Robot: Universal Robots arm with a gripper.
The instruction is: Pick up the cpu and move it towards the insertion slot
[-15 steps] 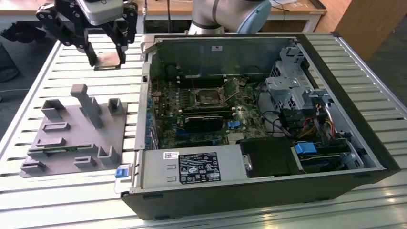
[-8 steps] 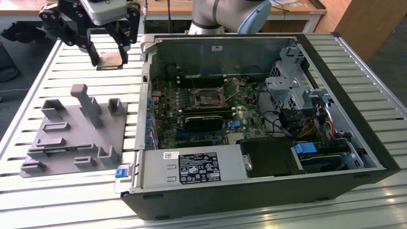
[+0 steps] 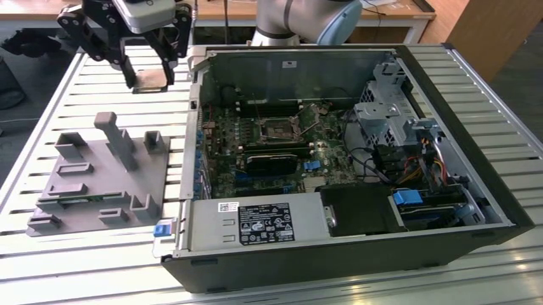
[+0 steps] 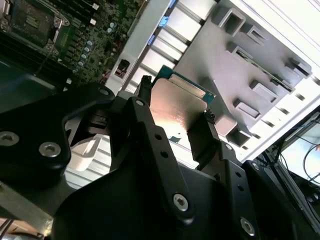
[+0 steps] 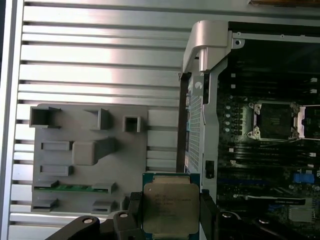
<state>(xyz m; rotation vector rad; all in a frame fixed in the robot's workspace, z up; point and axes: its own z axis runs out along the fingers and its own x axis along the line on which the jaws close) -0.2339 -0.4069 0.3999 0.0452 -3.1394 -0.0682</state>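
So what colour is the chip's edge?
Green around the cpu, clearest in the first wrist view.

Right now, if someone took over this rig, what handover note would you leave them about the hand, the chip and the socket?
Hand: shut on the small square silver-topped cpu, its two black fingers clamping opposite edges.
Position: held in the air over the slatted metal table, outside the open computer case and beyond the grey plastic fixture plate.
Square black insertion slot with silver frame: on the motherboard inside the case, empty.
Done: cpu picked up.
Left: carrying it across the case wall to the slot.
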